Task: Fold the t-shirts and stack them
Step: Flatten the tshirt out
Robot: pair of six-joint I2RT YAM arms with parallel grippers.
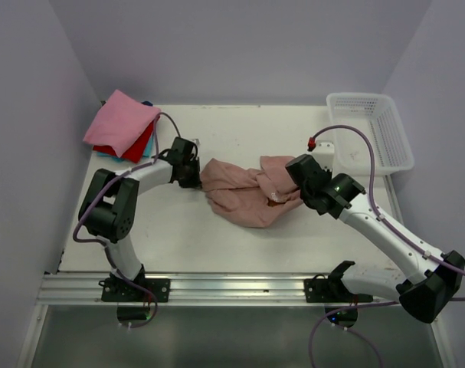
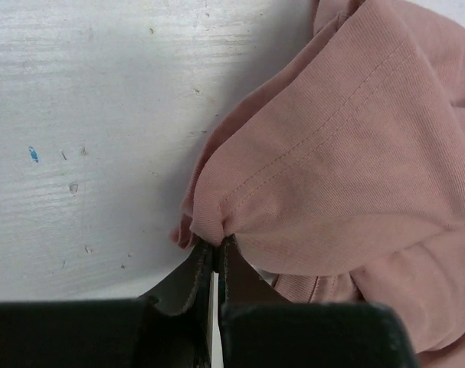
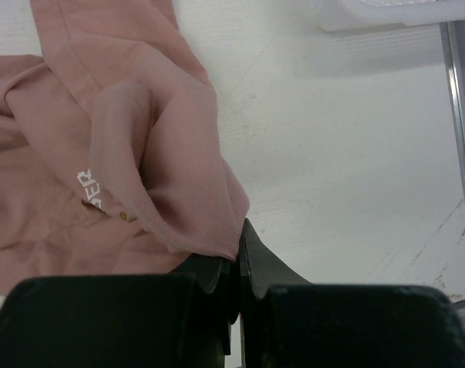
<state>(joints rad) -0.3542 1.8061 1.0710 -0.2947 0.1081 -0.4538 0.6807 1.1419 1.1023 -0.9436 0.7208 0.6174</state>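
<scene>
Closest to each wrist lens are my own fingers. The left fingers (image 2: 209,264) are clenched on a stitched hem fold of the dusty-pink t-shirt (image 1: 251,195). The right fingers (image 3: 246,245) are clamped on a ribbed edge of it, well to the right of the white chest lettering (image 3: 89,188). That shirt lies bunched and twisted in the middle of the counter (image 1: 217,245), between my two arms, with no fold made in it.

By my reckoning this shirt is only at the start of its step: it has to be drawn out flat, folded, then carried over to the others.

At the far left corner the folded stack (image 1: 121,123) looks finished, with a bright pink shirt on top, a red one (image 1: 138,147) under it and a blue edge showing beneath. The white basket (image 1: 393,126) at the far right stands well apart from the shirt.
</scene>
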